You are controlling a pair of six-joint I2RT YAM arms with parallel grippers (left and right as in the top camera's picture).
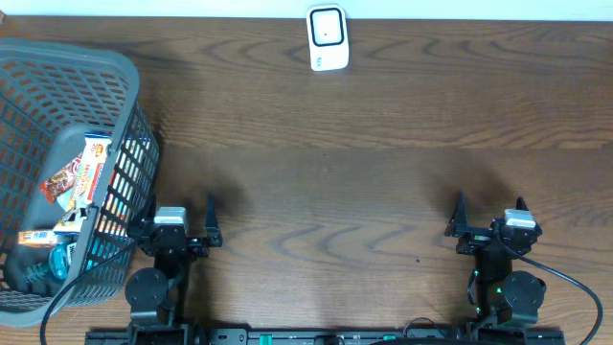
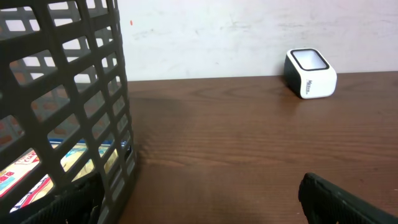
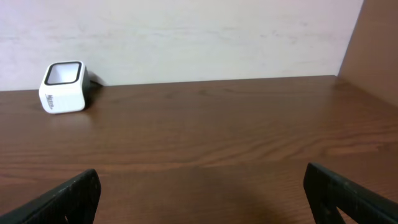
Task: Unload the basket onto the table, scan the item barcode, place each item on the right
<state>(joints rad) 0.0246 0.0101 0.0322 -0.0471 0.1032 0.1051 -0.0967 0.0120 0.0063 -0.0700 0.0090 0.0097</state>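
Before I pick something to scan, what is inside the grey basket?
The basket holds an orange-and-white packet, a red packet and a teal round item. Anything beneath them is covered.

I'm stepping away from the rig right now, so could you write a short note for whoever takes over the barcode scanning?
Left tool: open, empty, just to the right of the gray basket.
Right tool: open, empty, front right, nothing near it.
Things: the packets all lie in the basket at the left. The white scanner stands at the middle of the far edge of the table.
Done: nothing yet; no item is out of the basket.
To do: pick one item from the basket and bring its barcode to the scanner window.
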